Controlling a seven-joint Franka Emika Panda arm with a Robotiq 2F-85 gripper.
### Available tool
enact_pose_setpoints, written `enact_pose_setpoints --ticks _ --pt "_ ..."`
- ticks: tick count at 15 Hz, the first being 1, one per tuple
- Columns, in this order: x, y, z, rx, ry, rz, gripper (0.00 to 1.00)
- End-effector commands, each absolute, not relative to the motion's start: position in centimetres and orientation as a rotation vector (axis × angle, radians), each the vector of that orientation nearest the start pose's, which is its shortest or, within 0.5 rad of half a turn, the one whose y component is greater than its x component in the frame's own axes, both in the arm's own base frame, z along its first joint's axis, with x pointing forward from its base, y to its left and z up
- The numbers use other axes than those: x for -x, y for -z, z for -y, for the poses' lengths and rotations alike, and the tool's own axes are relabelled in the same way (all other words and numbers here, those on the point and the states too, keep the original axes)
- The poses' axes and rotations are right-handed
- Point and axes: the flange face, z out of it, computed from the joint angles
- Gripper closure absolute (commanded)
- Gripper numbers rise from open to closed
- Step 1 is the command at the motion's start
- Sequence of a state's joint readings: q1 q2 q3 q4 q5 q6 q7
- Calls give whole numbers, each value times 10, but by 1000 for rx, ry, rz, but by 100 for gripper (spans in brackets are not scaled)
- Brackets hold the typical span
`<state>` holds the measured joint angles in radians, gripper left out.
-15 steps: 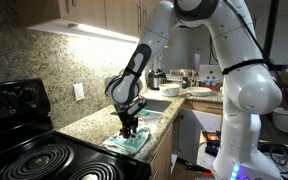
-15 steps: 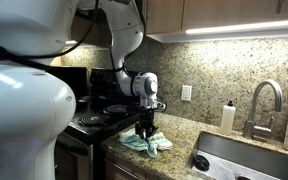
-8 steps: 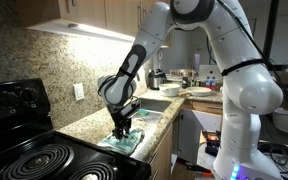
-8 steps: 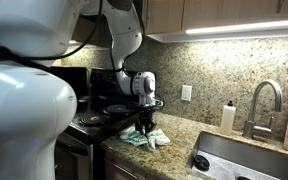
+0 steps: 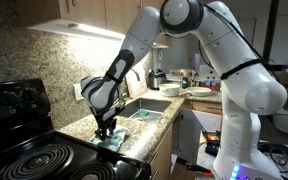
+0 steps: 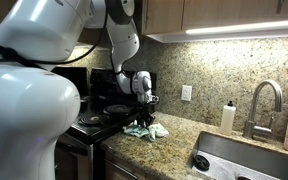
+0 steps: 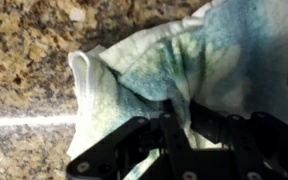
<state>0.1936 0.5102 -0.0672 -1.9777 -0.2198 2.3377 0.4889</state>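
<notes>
At the stove-side end of the counter (image 5: 82, 127), about midway between its front edge and the wall, a crumpled green and white cloth (image 5: 118, 139) lies flat on the granite. The gripper (image 5: 106, 130) stands upright over the cloth's middle. In the wrist view the gripper (image 7: 172, 118) has its fingers drawn together on the cloth (image 7: 219, 55). It appears to pinch a fold, though blur leaves that uncertain.

Judgement: the work in hand is drawing the cloth across the counter. To do it well:
- Keep light, steady downward contact.
- Keep the wrist vertical.
- Travel away from the front edge, toward the wall, so the cloth neither bunches nor slips over it.

The cloth's (image 6: 150, 130) long axis runs roughly along the front edge. One end points toward the sink (image 6: 239, 160) and the other toward the stove corner.
</notes>
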Motion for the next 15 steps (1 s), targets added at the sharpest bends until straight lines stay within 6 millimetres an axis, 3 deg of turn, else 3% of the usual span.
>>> enact_pose_setpoints --ticks 1,7,15 --pt "-634 -188 -95 3371 21 -411 89" --pt "-677 -201 -101 3375 155 -655 90" --pt "-726 -212 -110 3367 244 -712 90"
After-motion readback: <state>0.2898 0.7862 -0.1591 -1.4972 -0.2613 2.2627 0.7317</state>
